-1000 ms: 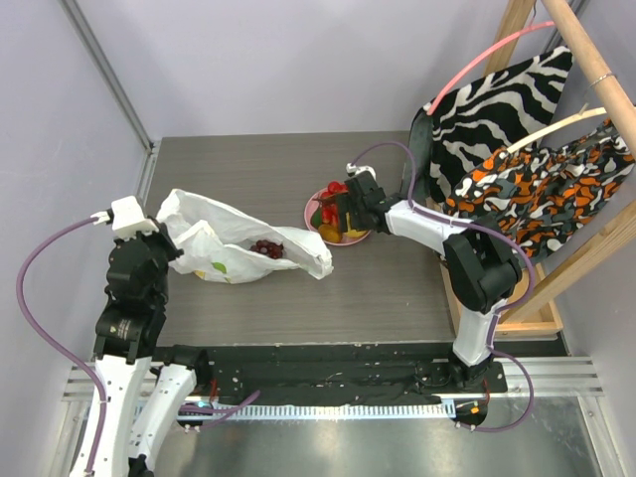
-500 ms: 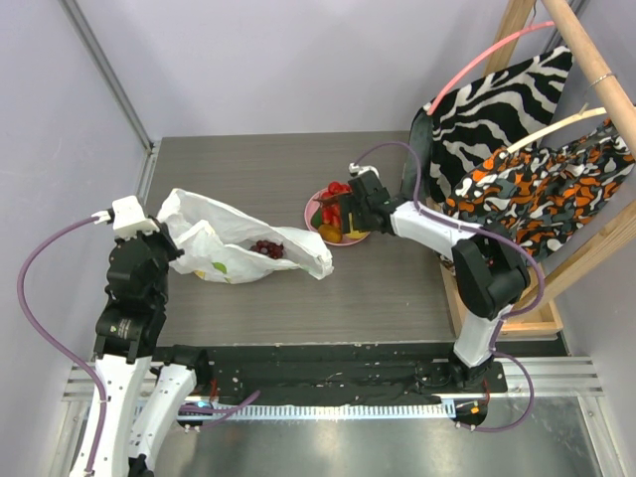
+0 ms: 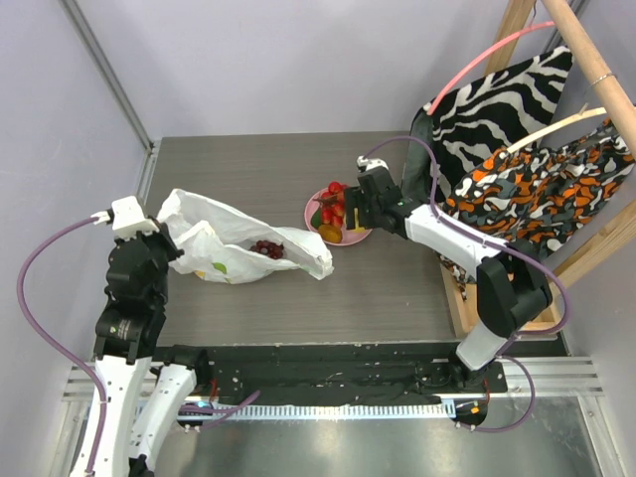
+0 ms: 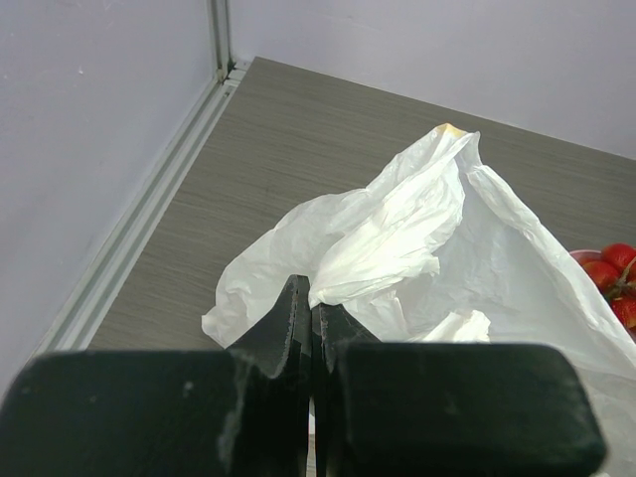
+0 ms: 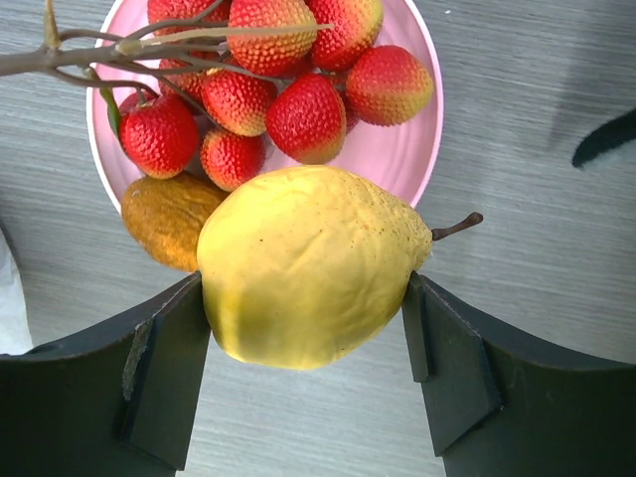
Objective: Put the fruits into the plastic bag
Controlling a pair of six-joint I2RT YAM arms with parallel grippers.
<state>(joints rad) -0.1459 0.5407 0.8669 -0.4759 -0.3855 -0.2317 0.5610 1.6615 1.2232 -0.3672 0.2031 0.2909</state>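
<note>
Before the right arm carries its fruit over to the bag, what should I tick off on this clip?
1. Right gripper shut on the yellow fruit: ok, a finger presses each side.
2. Left gripper holding the plastic bag: ok, jaws closed on a fold of its edge.
3. Bag mouth open toward the plate: ok, a clear opening shows on that side.
4. Yellow fruit lifted clear of the pink plate: ok, the right gripper holds it up above the plate.
5. Grape bunch in the bag: ok, it shows through the open mouth.
6. Plate emptied: not ok, red fruits and a brown piece lie on it.
</note>
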